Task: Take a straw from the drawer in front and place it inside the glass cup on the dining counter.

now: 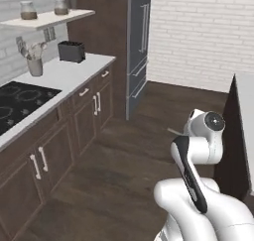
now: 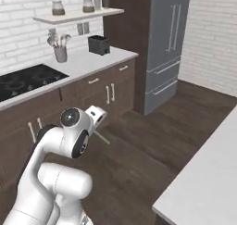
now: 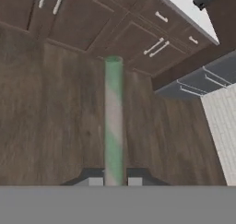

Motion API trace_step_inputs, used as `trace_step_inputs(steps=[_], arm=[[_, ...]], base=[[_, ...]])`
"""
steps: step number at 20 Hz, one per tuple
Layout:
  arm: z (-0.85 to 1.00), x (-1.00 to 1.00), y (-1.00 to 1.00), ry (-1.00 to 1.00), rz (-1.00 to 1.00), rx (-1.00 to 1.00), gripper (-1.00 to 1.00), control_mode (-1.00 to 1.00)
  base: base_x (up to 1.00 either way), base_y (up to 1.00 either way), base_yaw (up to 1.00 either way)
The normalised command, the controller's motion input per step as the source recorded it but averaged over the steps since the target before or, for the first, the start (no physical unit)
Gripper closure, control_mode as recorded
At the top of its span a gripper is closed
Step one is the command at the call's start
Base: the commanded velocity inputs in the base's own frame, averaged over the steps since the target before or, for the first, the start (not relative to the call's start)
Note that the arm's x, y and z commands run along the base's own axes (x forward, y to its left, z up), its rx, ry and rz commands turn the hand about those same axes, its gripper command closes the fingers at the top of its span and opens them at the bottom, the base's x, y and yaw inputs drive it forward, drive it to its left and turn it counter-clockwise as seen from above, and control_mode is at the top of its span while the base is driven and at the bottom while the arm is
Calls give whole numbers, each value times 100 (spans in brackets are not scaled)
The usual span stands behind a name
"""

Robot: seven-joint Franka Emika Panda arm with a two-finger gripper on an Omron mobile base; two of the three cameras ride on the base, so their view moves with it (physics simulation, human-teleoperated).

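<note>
Gripper [image 3: 115, 181] is clamped tight on the straw [image 3: 114, 121], which sticks straight out ahead of it over the wood floor [image 3: 55, 126], dark cabinets [image 3: 138, 38] beyond.

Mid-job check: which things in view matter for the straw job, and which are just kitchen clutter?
Job:
- straw, held in the gripper
- dining counter, where it goes

Clutter:
- toaster
- utensil holder
- cooktop
- shelf jars
- fridge
- cabinet doors
</note>
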Motion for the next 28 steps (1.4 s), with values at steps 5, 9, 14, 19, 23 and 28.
trace_step_inputs(steps=[5, 9, 14, 19, 23, 28], arm=[[0, 0, 0, 0, 0, 0, 100, 100], [0, 0, 0, 0, 0, 0, 100, 100], [0, 0, 0, 0, 0, 0, 100, 100], [0, 0, 0, 0, 0, 0, 100, 100], [0, 0, 0, 0, 0, 0, 100, 100], [0, 0, 0, 0, 0, 0, 100, 100]], base=[[100, 0, -43], [100, 1, -39], [100, 15, -33], [100, 29, -28], [100, 39, -25], [100, 27, -26]])
